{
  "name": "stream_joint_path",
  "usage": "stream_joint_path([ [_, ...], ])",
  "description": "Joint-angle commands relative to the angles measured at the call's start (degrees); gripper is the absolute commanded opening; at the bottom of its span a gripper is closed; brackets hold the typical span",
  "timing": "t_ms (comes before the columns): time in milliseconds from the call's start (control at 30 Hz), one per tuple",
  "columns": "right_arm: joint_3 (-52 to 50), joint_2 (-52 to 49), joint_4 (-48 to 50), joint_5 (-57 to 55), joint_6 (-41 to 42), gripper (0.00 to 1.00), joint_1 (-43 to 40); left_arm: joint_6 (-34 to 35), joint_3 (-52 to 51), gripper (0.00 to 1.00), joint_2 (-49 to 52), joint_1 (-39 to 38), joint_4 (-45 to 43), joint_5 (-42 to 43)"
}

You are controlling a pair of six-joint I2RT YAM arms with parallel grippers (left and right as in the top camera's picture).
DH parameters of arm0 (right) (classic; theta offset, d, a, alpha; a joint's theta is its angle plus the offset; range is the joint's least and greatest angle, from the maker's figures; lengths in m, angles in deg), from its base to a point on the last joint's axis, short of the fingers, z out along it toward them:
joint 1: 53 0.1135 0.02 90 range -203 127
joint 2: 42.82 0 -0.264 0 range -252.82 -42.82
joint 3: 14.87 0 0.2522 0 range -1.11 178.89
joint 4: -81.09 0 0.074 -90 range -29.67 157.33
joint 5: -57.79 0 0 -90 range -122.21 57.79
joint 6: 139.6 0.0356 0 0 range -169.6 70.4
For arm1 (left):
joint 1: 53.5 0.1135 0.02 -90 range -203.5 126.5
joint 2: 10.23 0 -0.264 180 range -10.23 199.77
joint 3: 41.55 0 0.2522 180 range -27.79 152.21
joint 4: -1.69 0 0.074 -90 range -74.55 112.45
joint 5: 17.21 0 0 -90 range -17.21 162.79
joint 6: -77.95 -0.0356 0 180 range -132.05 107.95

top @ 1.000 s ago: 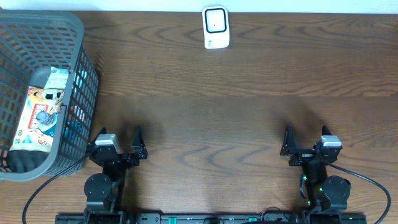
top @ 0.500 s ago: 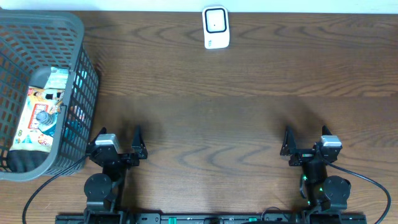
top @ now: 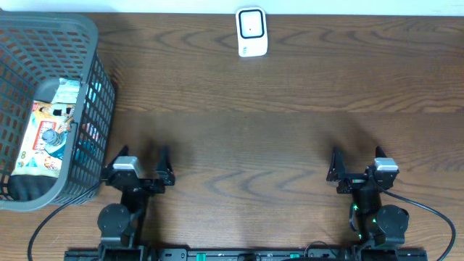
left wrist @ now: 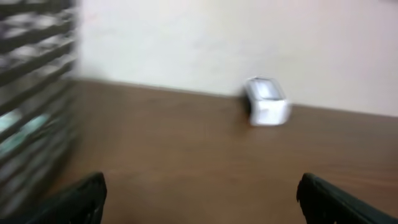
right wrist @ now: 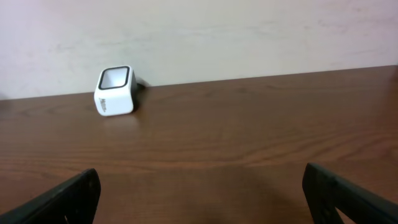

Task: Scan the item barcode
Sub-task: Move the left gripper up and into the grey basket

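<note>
Overhead, the grey mesh basket (top: 93,51) stands at the bench's (top: 290,130) far left, and a flat printed packet (top: 47,138) lies inside it, face up, near the wall facing the arms. A white barcode scanner (top: 251,32) sits at the middle of the far edge, well apart from the basket. The left fingers (top: 163,156) are spread wide with nothing between them, well above the bench just beside the basket's near right corner. The right fingers (right wrist: 68,196) are also fully apart and empty, near the front right. The left wrist view is blurred, with the basket's mesh at its left edge and the scanner ahead against the pale wall (right wrist: 249,31).
</note>
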Motion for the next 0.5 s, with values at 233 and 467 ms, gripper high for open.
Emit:
stream_joint_path([
  [233, -0.1, 0.3, -0.2, -0.2, -0.4, 0.99, -0.5, 3.1, 7.5, 0.98, 0.0, 0.1, -3.7, 36.0],
  [467, -0.1, 0.3, -0.2, -0.2, -0.4, 0.99, -0.5, -2.0, 18.3, 0.98, 0.8, 0.2, -4.8, 38.7],
])
